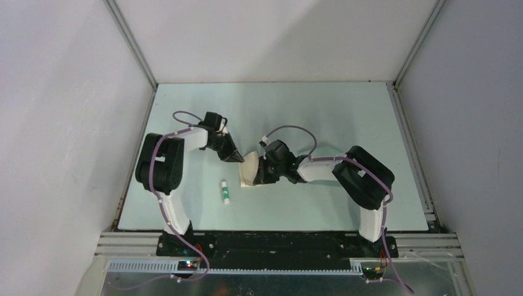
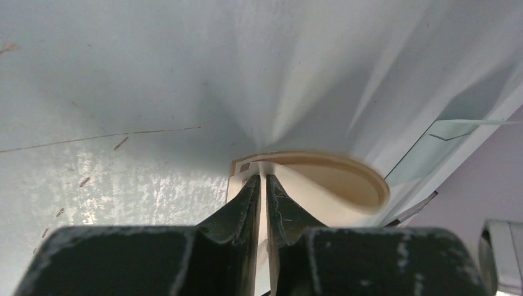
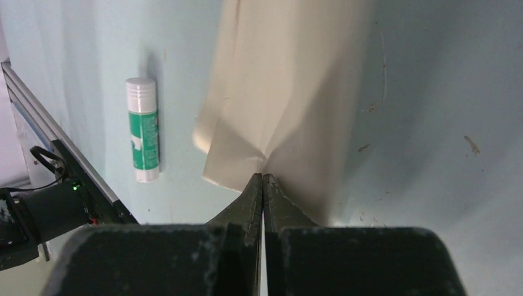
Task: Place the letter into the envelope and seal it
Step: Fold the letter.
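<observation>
The pale green table (image 1: 345, 123) carries both arms, which meet just left of its centre. The left gripper (image 1: 236, 158) reaches in from the far left and the right gripper (image 1: 260, 174) from the right, so the two stand close together with the letter (image 1: 248, 170) between them.

Both are clenched on that sheet. The left wrist view shows the tan paper pinched between narrow jaws at a bordered corner. The right wrist view shows fingertips pressed together on the sheet's lower edge, where the paper puckers. Held this way the letter bows into a curl, lifted off the table on at least one side.

From above, its visible long side runs roughly near to far, tilted a little, with its far-left corner at the left gripper.

A small white glue stick with a green label (image 1: 226, 192) lies near and left of the letter, apart from it.

I cannot pick out the envelope for sure against the table, so I cannot tell which way the letter must travel.
</observation>
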